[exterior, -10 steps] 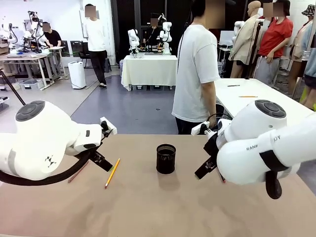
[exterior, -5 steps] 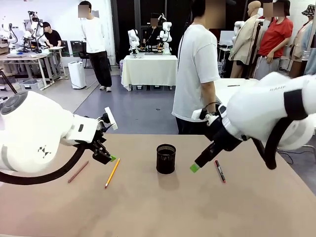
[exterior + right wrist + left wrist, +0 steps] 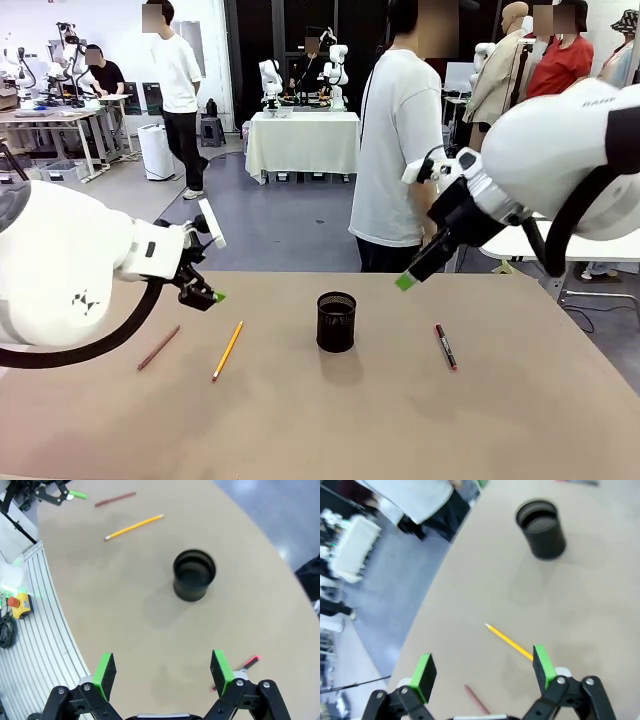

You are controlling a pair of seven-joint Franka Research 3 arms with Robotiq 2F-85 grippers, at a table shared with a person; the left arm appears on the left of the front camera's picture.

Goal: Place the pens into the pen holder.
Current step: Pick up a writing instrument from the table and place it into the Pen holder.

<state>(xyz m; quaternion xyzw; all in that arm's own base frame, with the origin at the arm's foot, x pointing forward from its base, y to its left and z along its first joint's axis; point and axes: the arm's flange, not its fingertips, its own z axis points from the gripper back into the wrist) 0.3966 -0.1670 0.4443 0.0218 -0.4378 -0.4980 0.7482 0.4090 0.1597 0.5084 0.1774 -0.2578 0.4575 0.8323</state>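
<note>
Risk: pencils lay flat on tabletop; slim round shafts likely to roll or slip out at pinch. Pen holder light, upright mid-tabletop; knock on rim could tip it. Yellow pencil and brown pencil left of holder, marker right, all apart from it. Left pincer and right pincer both spread wide, empty, raised clear of tabletop, touching nothing.

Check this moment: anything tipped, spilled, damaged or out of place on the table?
Nothing stands out. The pen holder stands upright; the yellow pencil, reddish-brown pencil and marker lie flat, apart, on the table.
</note>
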